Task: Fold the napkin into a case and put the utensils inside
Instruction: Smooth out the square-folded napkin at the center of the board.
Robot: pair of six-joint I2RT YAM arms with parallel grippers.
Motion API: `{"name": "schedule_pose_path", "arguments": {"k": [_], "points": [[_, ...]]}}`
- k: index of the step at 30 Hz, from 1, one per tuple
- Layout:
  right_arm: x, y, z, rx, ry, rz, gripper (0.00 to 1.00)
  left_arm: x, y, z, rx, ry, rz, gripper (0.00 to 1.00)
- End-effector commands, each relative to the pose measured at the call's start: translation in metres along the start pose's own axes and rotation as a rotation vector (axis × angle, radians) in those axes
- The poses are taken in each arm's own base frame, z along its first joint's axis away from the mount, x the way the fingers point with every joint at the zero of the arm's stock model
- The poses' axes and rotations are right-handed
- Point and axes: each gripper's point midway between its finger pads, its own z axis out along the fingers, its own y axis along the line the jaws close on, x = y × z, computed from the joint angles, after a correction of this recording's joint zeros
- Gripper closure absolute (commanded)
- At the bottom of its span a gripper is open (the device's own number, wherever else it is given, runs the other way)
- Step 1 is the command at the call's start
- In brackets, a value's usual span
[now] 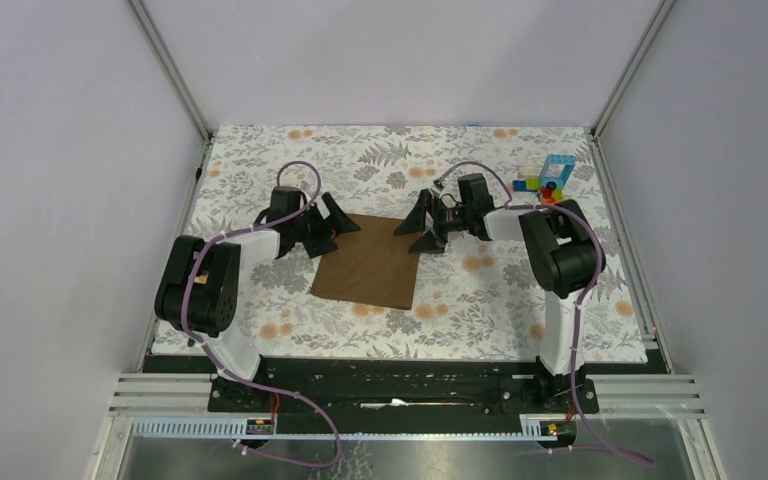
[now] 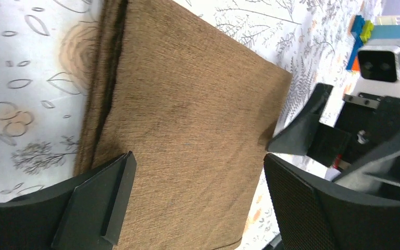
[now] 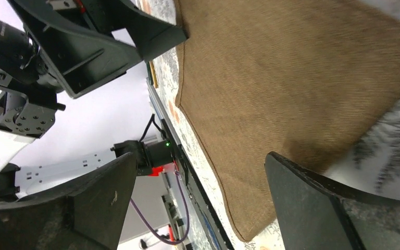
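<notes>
- Top view, left of centre: your left gripper (image 1: 337,231) sits at the upper left corner of the napkin (image 1: 370,265), jaws spread wide, nothing between them.
- Left wrist view: that same gripper (image 2: 198,159) has its two fingers (image 2: 101,200) at the bottom of the frame, one low left and one low right, with brown cloth between them. You cannot tell from here whether they touch it.
- Napkin (image 2: 187,104), left wrist view only: a darker ridge runs down its left edge, like a doubled layer. The top view shows just a flat brown four-sided patch on the floral table covering (image 1: 260,160), middle of the frame.
- Right wrist view: the napkin (image 3: 281,78) fills the upper right, and the left gripper (image 3: 109,41) shows in the upper left.
- Top view, right of centre: your right gripper (image 1: 417,228) is at the napkin's upper right corner, jaws apart and empty. In its own camera the gripper (image 3: 200,156) frames the cloth's edge.
- Toy blocks (image 1: 548,180) stand in the upper right, well apart from the napkin; the left wrist view catches them (image 2: 362,31) in its top right corner.
</notes>
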Motion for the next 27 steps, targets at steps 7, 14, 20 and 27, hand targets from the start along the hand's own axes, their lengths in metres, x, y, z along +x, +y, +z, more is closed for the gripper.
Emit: {"name": "schedule_pose_path", "arguments": {"k": [7, 14, 20, 27], "points": [[0.027, 0.008, 0.01, -0.024, 0.046, -0.073, 0.0, -0.004, 0.044, -0.006, -0.14, -0.093, -0.002, 0.01], [0.03, -0.025, -0.023, 0.103, 0.006, -0.051, 0.0, 0.006, 0.066, -0.009, -0.186, -0.081, -0.025, 0.01], [0.043, 0.027, -0.031, 0.092, 0.006, -0.16, 0.0, 0.004, 0.064, -0.013, -0.187, -0.088, -0.014, 0.01], [0.107, 0.052, 0.006, -0.014, 0.129, -0.173, 0.0, 0.009, 0.072, -0.013, -0.209, -0.087, -0.02, 0.01]]}}
